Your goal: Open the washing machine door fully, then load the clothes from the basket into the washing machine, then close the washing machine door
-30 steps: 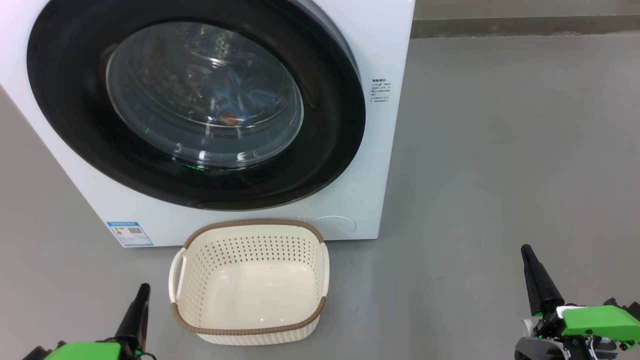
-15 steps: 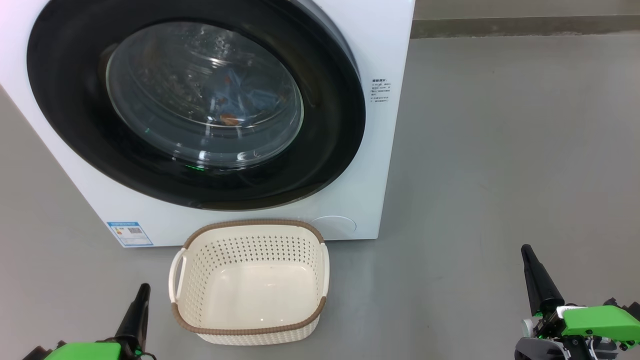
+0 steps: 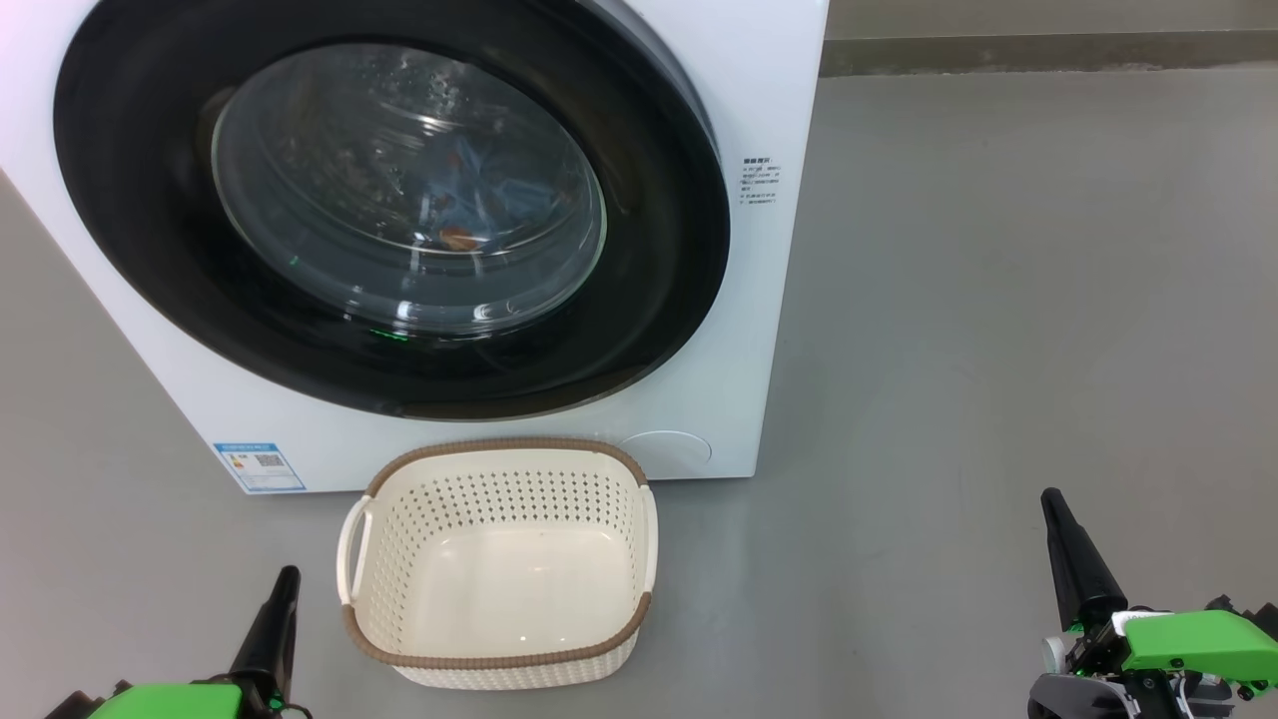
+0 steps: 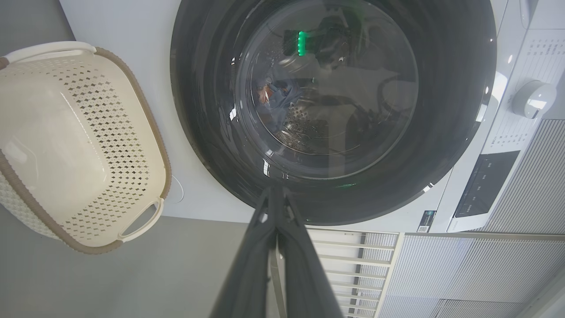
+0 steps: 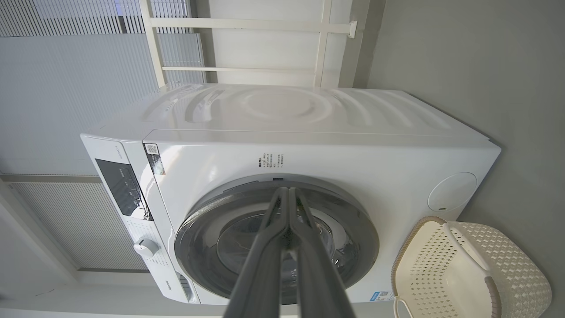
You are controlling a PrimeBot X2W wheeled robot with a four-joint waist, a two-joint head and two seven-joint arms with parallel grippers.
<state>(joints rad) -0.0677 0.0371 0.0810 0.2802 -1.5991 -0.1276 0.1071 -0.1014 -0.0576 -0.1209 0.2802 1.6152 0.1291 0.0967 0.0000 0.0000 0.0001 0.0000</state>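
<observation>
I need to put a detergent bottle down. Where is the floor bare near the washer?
Widest: the grey floor right of the washing machine, up to the right gripper. Tight: the basket sits close before the machine, left gripper beside it.

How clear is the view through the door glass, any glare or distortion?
Head view: sharp, even light, white glints on the door, clothes dim behind it. Left wrist view: glass mirrors a green light and dark shapes. Right wrist view: the washer shows sideways; right gripper hides part of the glass.
</observation>
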